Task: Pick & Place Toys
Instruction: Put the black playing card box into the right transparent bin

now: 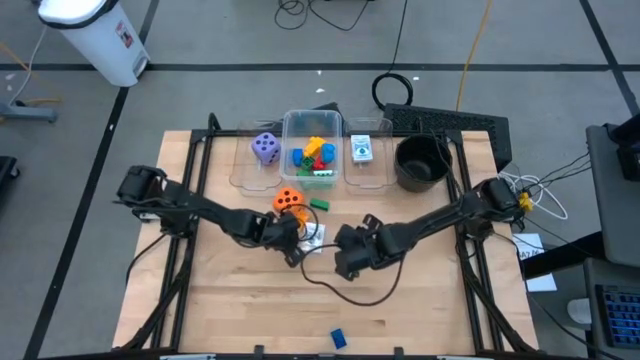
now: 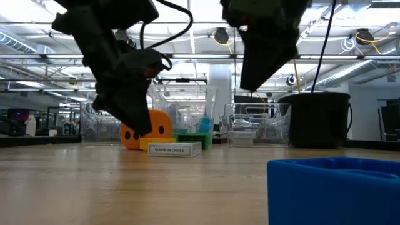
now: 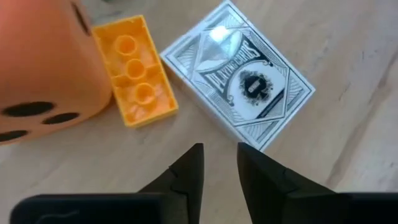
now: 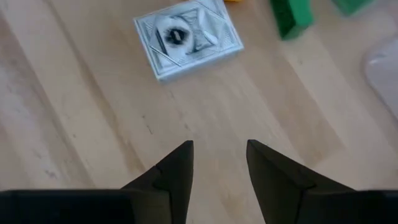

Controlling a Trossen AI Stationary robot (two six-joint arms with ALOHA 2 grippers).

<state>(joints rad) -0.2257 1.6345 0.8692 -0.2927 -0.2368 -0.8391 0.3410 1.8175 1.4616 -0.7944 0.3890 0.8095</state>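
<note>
Two dark, jointed robot arms

Both arms are matte black with chunky rounded joints; a thin black cable loops loose near the right hand point(image 1: 345, 262), and the left hand point(image 3: 219, 163) ends in two flat, tapered black fingers point(image 3: 189, 168).

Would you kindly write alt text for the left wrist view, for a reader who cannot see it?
The left gripper, fingers nearly together and empty, hovers over the wooden table just short of a boxed card deck. Beside the deck lies a yellow block, hollow side up, next to an orange die.
</note>
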